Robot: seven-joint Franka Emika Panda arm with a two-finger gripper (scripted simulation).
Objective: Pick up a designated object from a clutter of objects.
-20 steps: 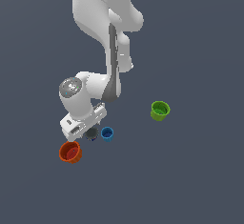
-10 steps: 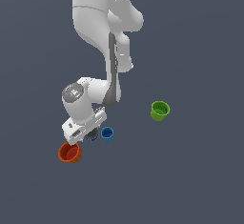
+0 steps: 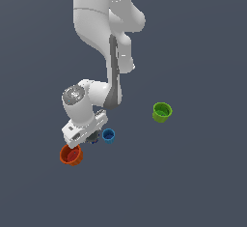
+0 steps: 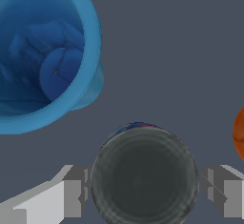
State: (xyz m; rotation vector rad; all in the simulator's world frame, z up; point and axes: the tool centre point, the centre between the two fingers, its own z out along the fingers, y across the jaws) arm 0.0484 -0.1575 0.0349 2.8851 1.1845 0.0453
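The dark can [image 4: 144, 178], with a dark grey top and a sliver of blue and red side, sits between my two fingers in the wrist view. My gripper [image 4: 144, 189] is open around it, with a narrow gap on each side between the can and the fingers [image 4: 76, 198]. In the exterior view the gripper [image 3: 89, 138] is low over the floor and hides part of the can [image 3: 93, 139]. The bright blue cup [image 3: 108, 135] stands just to the exterior view's right of the hand. The orange-red cup [image 3: 71, 154] stands just below it in the picture.
The blue cup [image 4: 45, 56] fills one corner of the wrist view, close to the can. An edge of the orange-red cup [image 4: 239, 135] shows beside one finger. A green cup [image 3: 162, 111] stands apart at the exterior view's right.
The hand has sunk a little lower toward the floor between the orange-red and blue cups. The cups have not moved.
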